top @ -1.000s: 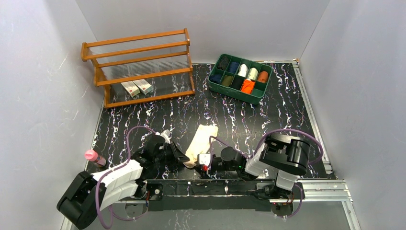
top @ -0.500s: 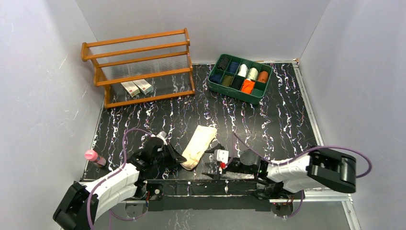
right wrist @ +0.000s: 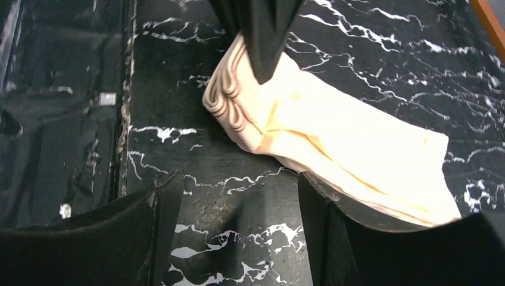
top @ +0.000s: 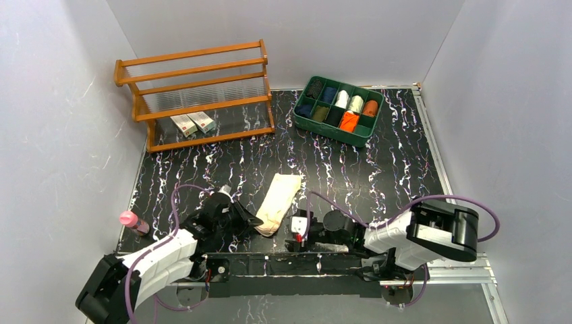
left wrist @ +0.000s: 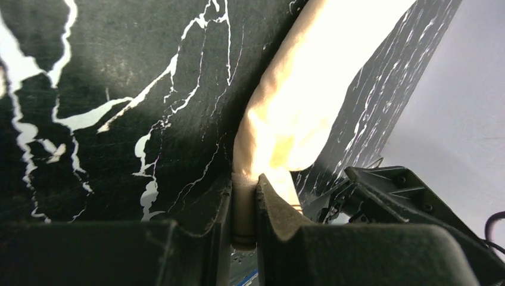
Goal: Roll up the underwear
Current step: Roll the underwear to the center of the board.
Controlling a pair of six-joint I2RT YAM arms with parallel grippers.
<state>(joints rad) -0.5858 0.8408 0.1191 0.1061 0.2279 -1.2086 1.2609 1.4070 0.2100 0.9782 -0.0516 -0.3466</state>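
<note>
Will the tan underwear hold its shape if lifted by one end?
Probably floppy: the tan underwear lies flat, folds bunched where the left gripper pinches its end. Lifted, it should drape; pushed, it would likely wrinkle rather than slide whole.

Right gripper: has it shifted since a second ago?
Yes. Against the base rail, the right gripper has backed slightly rightward, off the near end of the tan underwear, and now stands open. The left gripper keeps that end pinched.

The left arm point(top: 162, 253) and right arm point(top: 398, 236) are white and black, with purple cables point(top: 438, 197).
</note>
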